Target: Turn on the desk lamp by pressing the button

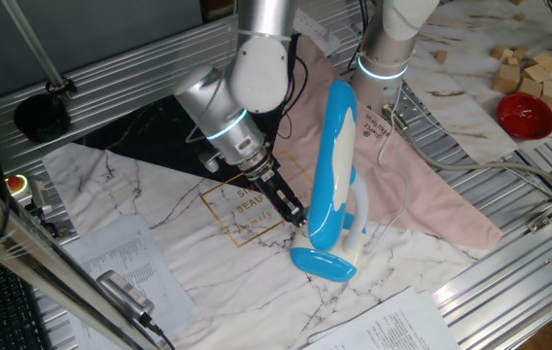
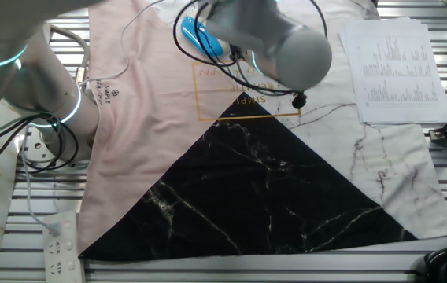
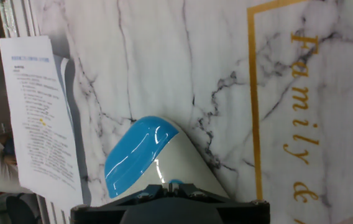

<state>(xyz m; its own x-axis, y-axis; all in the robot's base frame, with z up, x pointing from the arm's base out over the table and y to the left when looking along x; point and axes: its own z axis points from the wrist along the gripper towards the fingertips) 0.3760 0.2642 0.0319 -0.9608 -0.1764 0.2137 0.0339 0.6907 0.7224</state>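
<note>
The desk lamp (image 1: 334, 156) stands on the marble-print mat, with its long blue head tilted up, a white neck (image 1: 361, 209) and a blue oval base (image 1: 323, 262). My gripper (image 1: 300, 219) reaches down to the left side of the lamp, just above the base. In the hand view the blue and white base (image 3: 136, 155) fills the lower middle. My gripper (image 3: 171, 185) is shut, with its tips against the white part beside a small blue spot (image 3: 176, 182). In the other fixed view my arm hides all but a bit of the lamp (image 2: 198, 35).
A pink cloth (image 1: 422, 194) lies behind the lamp, under a second arm's base (image 1: 385, 58). A red bowl (image 1: 526, 115) and wooden blocks (image 1: 529, 68) sit at the far right. Printed sheets (image 1: 111, 253) lie at the front left, and one shows in the hand view (image 3: 40, 112).
</note>
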